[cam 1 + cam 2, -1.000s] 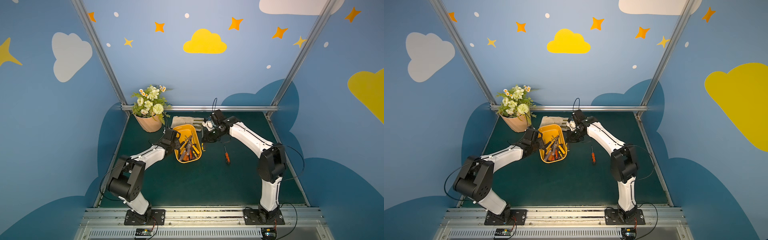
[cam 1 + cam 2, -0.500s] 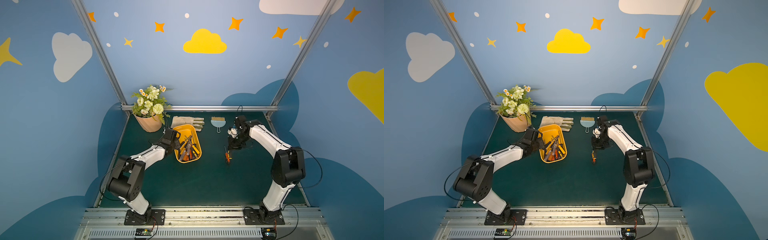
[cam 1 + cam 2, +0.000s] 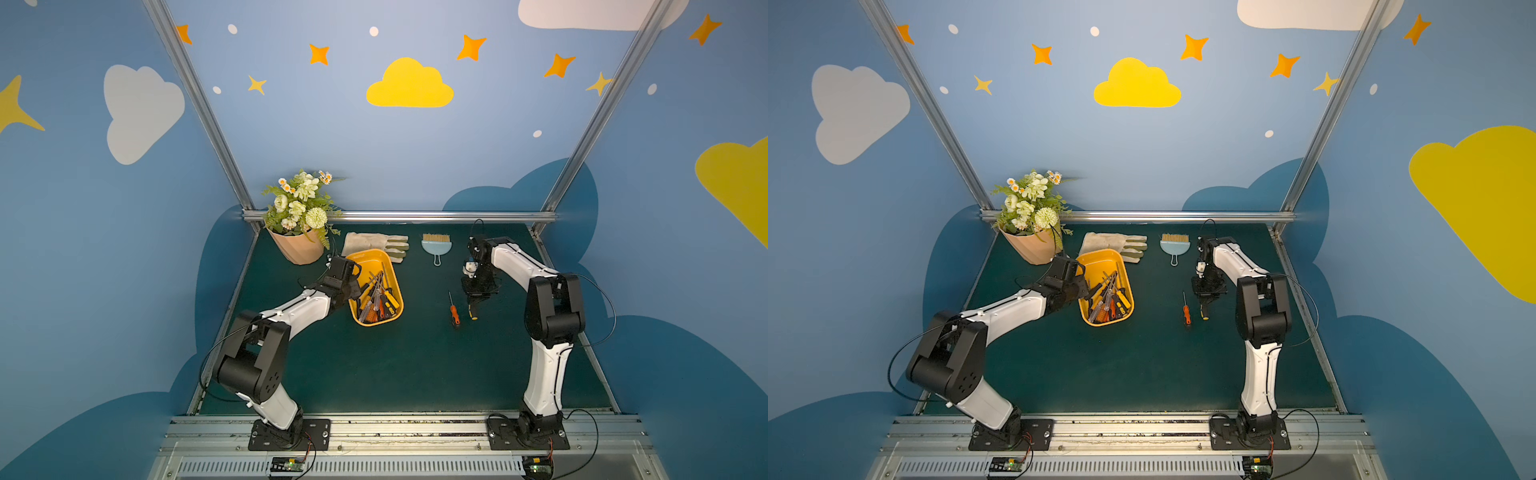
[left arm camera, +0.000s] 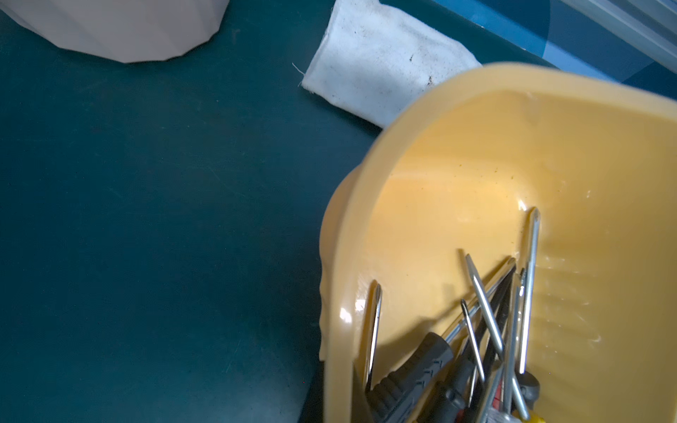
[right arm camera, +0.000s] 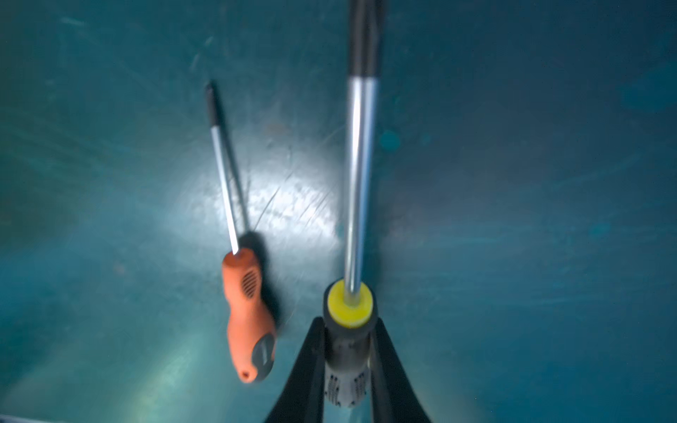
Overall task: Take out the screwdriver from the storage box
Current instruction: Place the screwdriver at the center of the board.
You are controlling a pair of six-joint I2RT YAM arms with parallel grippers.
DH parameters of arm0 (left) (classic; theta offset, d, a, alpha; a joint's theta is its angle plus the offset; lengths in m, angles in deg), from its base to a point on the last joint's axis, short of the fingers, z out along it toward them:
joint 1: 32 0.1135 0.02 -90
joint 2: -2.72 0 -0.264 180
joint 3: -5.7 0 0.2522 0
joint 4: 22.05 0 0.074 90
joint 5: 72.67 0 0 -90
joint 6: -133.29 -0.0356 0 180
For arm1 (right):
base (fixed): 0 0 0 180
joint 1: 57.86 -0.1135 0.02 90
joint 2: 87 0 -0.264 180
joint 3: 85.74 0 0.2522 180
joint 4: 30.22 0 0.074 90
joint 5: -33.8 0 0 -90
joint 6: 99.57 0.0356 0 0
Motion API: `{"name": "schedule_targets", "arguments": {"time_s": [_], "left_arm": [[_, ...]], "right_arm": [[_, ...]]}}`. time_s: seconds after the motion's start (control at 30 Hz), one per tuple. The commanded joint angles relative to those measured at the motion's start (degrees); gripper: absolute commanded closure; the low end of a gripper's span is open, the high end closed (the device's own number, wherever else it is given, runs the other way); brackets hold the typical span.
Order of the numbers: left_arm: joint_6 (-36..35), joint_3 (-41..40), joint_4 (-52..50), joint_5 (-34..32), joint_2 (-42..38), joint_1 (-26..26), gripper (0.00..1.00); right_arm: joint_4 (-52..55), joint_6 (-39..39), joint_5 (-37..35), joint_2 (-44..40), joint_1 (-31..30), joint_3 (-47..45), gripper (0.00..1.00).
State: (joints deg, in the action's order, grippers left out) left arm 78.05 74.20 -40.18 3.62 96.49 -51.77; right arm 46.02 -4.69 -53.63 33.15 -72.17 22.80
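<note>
Our right claw (image 5: pixel 348 331) clenches the grey-handled, yellow-collared screwdriver (image 5: pixel 358 183), lengthwise beside the orange-handled screwdriver (image 5: pixel 250 315). We'd lower it straight down.

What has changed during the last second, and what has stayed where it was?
The right gripper, shut on a yellow-collared screwdriver, swung from the storage box out toward its own side. It now holds the tool beside the orange screwdriver on the mat. The glove and brush are uncovered again. Unchanged: the left gripper shut on the box's rim, and the orange screwdriver.
</note>
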Motion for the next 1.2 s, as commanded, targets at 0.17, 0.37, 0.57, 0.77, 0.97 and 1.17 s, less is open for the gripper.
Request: {"name": "schedule_targets", "arguments": {"time_s": [0.17, 0.37, 0.57, 0.77, 0.97, 1.17], "left_arm": [[-0.43, 3.04, 0.90, 0.54, 0.13, 0.11, 0.97], [-0.94, 3.18, 0.67, 0.62, -0.09, 0.16, 0.97], [-0.83, 2.88, 0.42, 0.79, -0.12, 0.23, 0.97], [-0.92, 2.74, 0.13, 0.75, -0.46, 0.26, 0.98], [-0.96, 2.80, 0.05, 1.19, -0.10, 0.27, 0.98], [-1.08, 2.99, -0.03, 1.35, -0.45, 0.29, 0.98]], "right_arm": [[3.38, 0.28, -2.51, 7.03, 0.29, 8.30, 1.00], [3.97, 0.38, -2.20, 9.69, 0.35, 10.05, 1.00], [4.49, 0.29, -1.38, 11.63, 0.33, 10.94, 1.00], [4.87, 0.90, 0.07, 11.27, 0.08, 9.23, 1.00], [3.53, 1.56, 0.60, 9.78, -0.26, 6.27, 1.00], [2.42, 2.76, -0.54, 7.64, -0.45, 6.12, 0.91]]}}
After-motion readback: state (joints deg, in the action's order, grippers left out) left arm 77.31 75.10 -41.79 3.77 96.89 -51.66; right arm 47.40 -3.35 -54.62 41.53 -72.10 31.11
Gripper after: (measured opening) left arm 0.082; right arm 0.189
